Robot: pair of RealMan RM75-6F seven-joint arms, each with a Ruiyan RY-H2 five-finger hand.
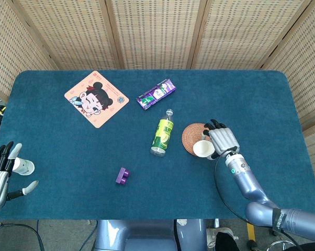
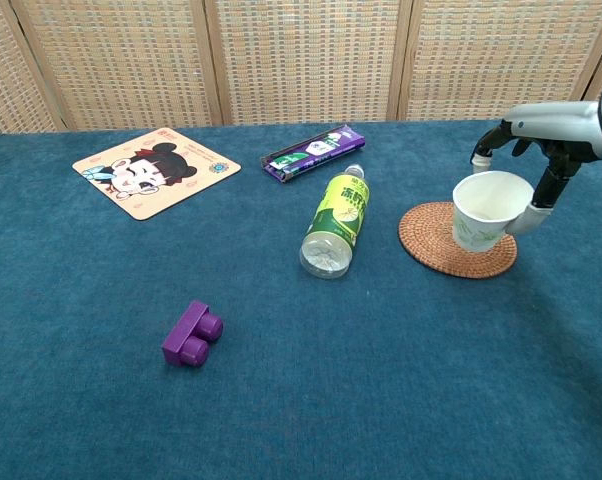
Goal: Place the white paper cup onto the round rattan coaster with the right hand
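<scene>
My right hand (image 1: pixel 223 140) (image 2: pixel 546 135) grips the white paper cup (image 1: pixel 203 149) (image 2: pixel 486 210), which is nearly upright with its mouth up. The cup hangs over the right part of the round rattan coaster (image 1: pixel 191 137) (image 2: pixel 437 232); whether it touches the coaster I cannot tell. My left hand (image 1: pixel 1 172) shows only in the head view, at the table's near left edge, fingers spread and holding nothing.
A green bottle (image 1: pixel 162 135) (image 2: pixel 338 219) lies on its side just left of the coaster. A purple block (image 1: pixel 122 176) (image 2: pixel 192 334) sits near the front. A purple packet (image 1: pixel 156 93) (image 2: pixel 312 151) and a cartoon mat (image 1: pixel 97 99) (image 2: pixel 155 170) lie further back.
</scene>
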